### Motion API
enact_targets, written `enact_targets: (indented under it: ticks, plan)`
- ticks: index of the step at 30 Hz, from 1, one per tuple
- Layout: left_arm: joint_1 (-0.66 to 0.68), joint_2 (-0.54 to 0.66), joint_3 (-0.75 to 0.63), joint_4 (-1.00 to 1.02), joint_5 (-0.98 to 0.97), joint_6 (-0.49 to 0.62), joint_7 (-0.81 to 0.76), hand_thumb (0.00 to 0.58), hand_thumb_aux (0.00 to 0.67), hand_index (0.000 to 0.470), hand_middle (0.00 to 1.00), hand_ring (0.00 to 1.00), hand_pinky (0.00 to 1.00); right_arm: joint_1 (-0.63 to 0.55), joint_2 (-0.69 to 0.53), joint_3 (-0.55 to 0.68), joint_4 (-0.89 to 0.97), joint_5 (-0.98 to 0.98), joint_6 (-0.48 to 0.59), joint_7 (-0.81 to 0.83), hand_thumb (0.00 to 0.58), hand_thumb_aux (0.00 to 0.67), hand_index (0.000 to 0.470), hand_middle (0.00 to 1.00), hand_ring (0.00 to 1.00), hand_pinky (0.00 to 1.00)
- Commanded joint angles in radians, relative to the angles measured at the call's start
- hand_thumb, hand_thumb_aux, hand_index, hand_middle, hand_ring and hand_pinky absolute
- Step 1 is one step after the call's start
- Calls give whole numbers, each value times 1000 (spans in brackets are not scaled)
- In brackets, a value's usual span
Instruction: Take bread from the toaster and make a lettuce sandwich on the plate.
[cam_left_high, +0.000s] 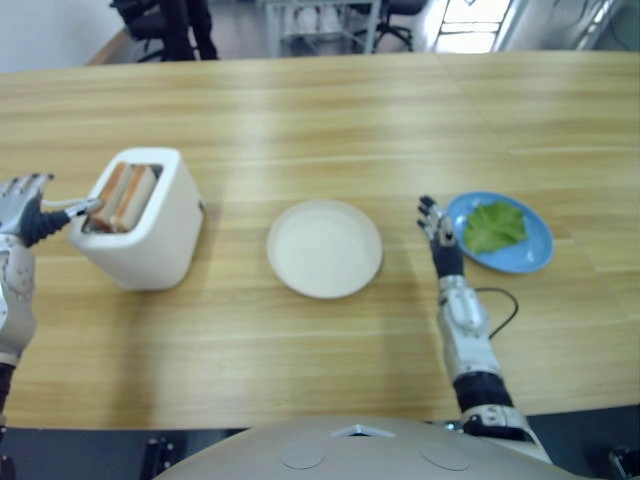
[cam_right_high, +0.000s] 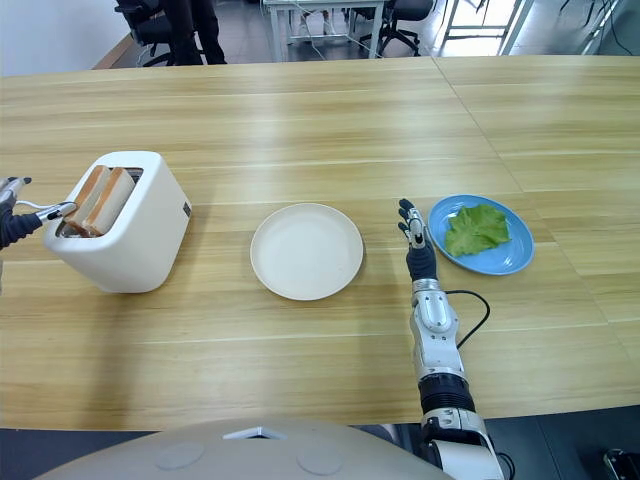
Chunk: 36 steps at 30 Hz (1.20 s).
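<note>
Two bread slices (cam_left_high: 125, 195) (in toaster (cam_left_high: 155, 242)) sit beside left robot hand (cam_left_high: 25, 210)

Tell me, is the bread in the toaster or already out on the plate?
In the toaster: two slices of bread stick up from the slots of the white toaster, and none lies on the cream plate.

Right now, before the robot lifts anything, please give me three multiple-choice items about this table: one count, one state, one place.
1. Bread slices in the toaster: A one; B two; C four.
2. The cream plate is: A bare; B stacked with bread; C cracked.
3. The lettuce lies: A in the toaster; B on the cream plate; C on the blue plate.
Answers: B, two slices stick out of it; A, nothing lies on it; C, the leaf rests on the blue plate.
</note>
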Motion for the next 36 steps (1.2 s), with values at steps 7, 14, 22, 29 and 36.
enact_targets:
  ticks: [7, 14, 22, 29, 36]
  plan:
    - [18, -24, -36, -34, 10, -1, -5, 0, 0, 0, 0, 0, 0, 11, -10, 3, 4, 15, 23, 4, 0, 0, 0, 0, 0, 0]
    - [12, -59, -99, 2, 23, 1, -12, 0, 0, 0, 0, 0, 0, 13, -14, 2, 0, 17, 28, 5, 0, 0, 0, 0, 0, 0]
    - [8, -57, -122, 30, 37, 12, 5, 0, 0, 0, 0, 0, 0, 14, -25, -2, 3, 20, 30, 6, 0, 0, 0, 0, 0, 0]
    - [-9, -60, -128, 52, 49, 12, 35, 0, 0, 0, 0, 0, 0, 19, -24, -1, -6, 20, 33, 3, 0, 0, 0, 0, 0, 0]
    - [-22, -77, -94, -23, 46, -5, 128, 281, 189, 130, 373, 373, 373, 23, -27, -3, -1, 21, 34, 5, 0, 0, 0, 0, 0, 0]
